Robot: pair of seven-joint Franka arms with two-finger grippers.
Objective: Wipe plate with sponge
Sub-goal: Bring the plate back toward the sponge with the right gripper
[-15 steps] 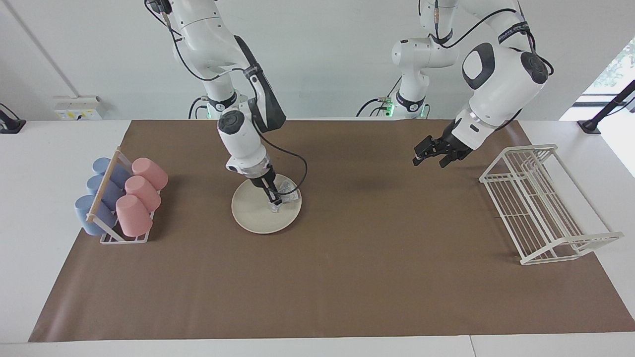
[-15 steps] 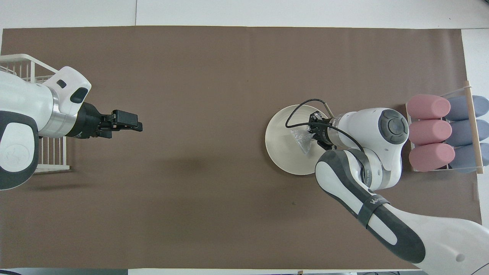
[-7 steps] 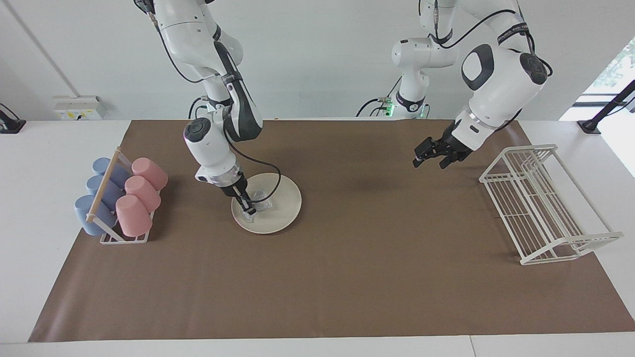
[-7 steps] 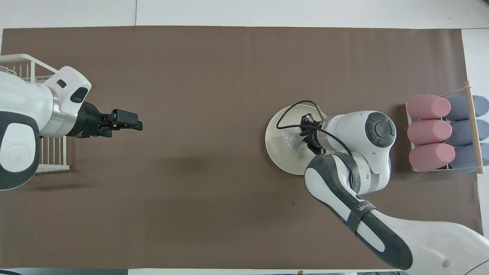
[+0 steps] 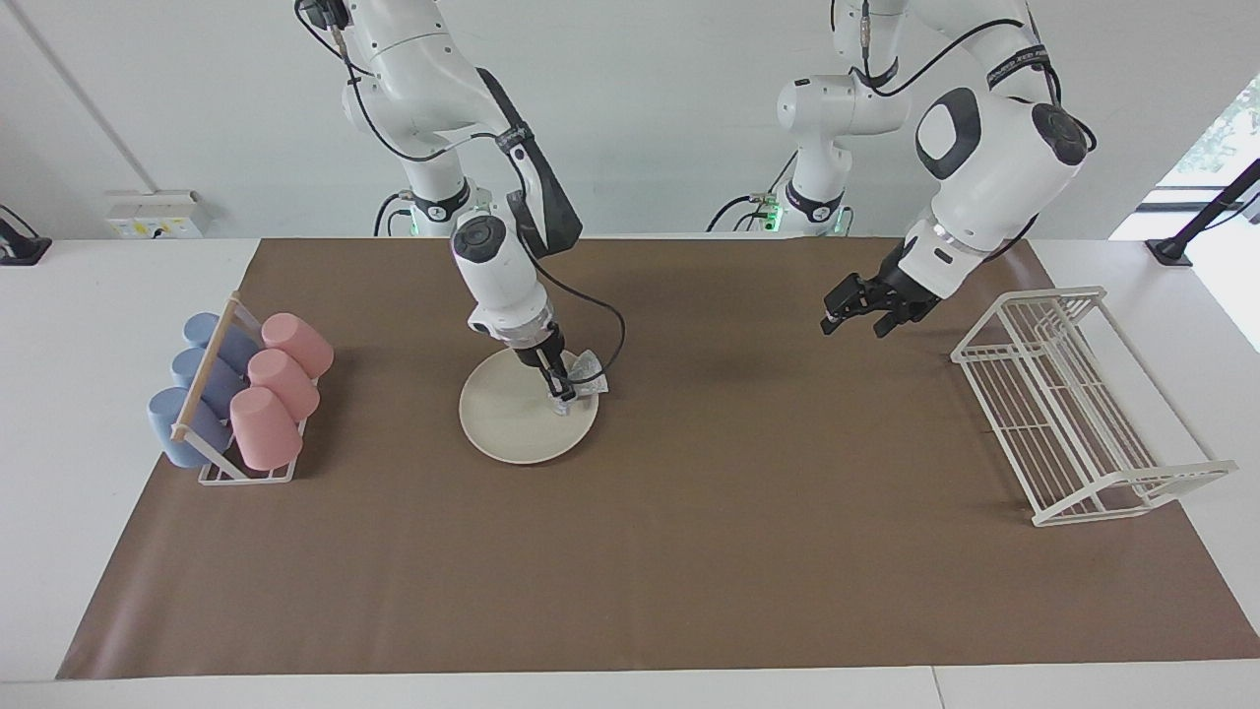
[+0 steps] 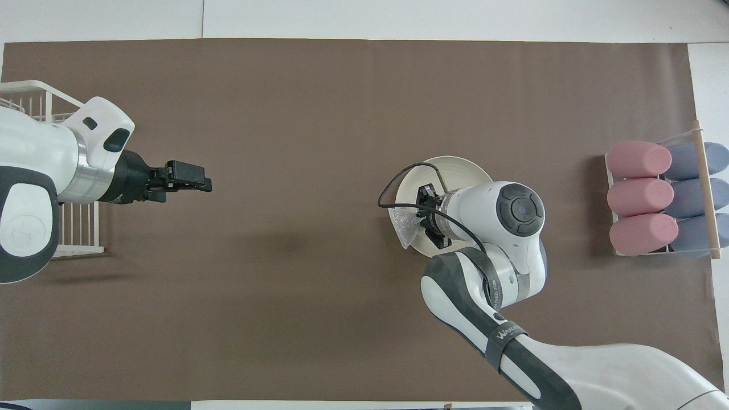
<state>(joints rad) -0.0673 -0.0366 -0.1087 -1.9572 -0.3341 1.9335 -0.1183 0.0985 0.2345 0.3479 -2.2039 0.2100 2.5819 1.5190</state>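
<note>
Right hand (image 5: 563, 396) pinches the sponge (image 5: 587, 374) down on the plate (image 5: 512, 414), over its rim toward the left arm's end. Left hand (image 5: 854, 317) hangs spread above the brown-covered desk (image 5: 689, 551).

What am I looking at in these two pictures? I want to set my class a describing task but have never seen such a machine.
These are two white robot arms at a table covered with brown paper. One picture faces the robots; the other looks down from above their end.

The right gripper is shut on a small silvery mesh sponge, pressing it on the edge of a round cream-white plate. The left gripper waits, open and empty, over bare brown paper.

At the right arm's end of the table a small rack holds pink and blue cups; at the left arm's end stands a white wire rack.
</note>
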